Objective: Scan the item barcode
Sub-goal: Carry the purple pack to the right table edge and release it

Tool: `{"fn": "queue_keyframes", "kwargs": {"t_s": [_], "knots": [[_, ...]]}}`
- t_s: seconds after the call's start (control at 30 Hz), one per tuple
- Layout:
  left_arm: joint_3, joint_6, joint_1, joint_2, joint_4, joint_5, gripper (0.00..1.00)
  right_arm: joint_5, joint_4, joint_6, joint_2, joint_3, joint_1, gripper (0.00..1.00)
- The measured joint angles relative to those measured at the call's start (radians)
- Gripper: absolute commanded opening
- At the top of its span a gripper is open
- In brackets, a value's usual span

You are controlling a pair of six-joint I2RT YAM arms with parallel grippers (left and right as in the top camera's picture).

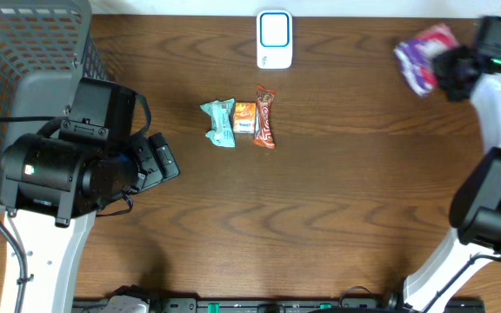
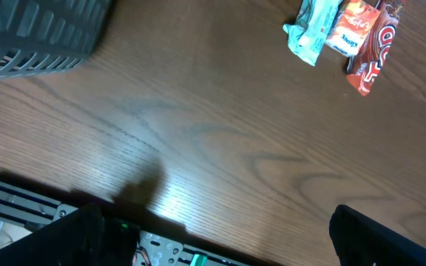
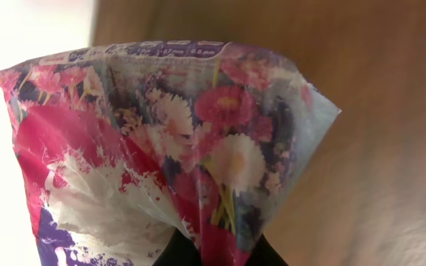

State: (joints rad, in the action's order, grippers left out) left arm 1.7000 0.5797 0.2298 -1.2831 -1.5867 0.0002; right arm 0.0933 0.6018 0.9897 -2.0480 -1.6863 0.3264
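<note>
Plastic floral packet (image 3: 161, 148) is gripped by the right claw (image 1: 449, 69); the left claw (image 1: 165, 158) is released. Presentation to the scanner (image 1: 274, 39) is judged outstanding.

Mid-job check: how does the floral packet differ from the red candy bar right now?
The floral packet is gripped by the shut right end effector at far right; the red candy bar lies loose on the table, untouched. The floral packet is broad, pink-purple with flowers; the red candy bar is narrow and red-brown. Both are printed wrappers, neither at the white scanner.

Brown wooden table (image 1: 337, 200) bearing three snack packets (image 1: 244, 117) and white scanner (image 1: 274, 39)
</note>
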Motion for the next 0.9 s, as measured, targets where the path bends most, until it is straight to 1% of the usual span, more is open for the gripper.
{"fn": "queue_keyframes", "kwargs": {"t_s": [0.2, 0.43, 0.47, 0.5, 0.53, 0.57, 0.63, 0.67, 0.73, 0.8, 0.9], "knots": [[0.000, 0.000, 0.000, 0.000, 0.000, 0.000, 0.98, -0.024, -0.029, 0.021, -0.024, 0.000, 0.090, 0.04], [0.000, 0.000, 0.000, 0.000, 0.000, 0.000, 0.98, -0.048, -0.121, 0.037, -0.090, 0.000, 0.129, 0.20], [0.000, 0.000, 0.000, 0.000, 0.000, 0.000, 0.98, -0.049, -0.131, 0.039, -0.097, 0.000, 0.131, 0.28], [0.000, 0.000, 0.000, 0.000, 0.000, 0.000, 0.98, -0.048, -0.138, 0.045, -0.100, 0.000, 0.134, 0.43], [0.000, 0.000, 0.000, 0.000, 0.000, 0.000, 0.98, -0.045, -0.149, 0.043, -0.101, 0.000, 0.136, 0.59], [0.000, 0.000, 0.000, 0.000, 0.000, 0.000, 0.98, -0.033, -0.163, 0.039, -0.101, 0.000, 0.140, 0.68], [0.000, 0.000, 0.000, 0.000, 0.000, 0.000, 0.98, 0.031, -0.218, 0.003, -0.101, 0.000, 0.149, 0.78], [0.000, 0.000, 0.000, 0.000, 0.000, 0.000, 0.98, 0.066, -0.237, -0.014, -0.101, 0.000, 0.152, 0.80], [0.000, 0.000, 0.000, 0.000, 0.000, 0.000, 0.98, 0.166, -0.282, -0.060, -0.101, 0.000, 0.157, 0.79], [0.000, 0.000, 0.000, 0.000, 0.000, 0.000, 0.98, 0.291, -0.329, -0.096, -0.101, 0.000, 0.158, 0.77], [0.000, 0.000, 0.000, 0.000, 0.000, 0.000, 0.98, 0.500, -0.425, -0.142, -0.101, 0.001, 0.153, 0.79]]}}
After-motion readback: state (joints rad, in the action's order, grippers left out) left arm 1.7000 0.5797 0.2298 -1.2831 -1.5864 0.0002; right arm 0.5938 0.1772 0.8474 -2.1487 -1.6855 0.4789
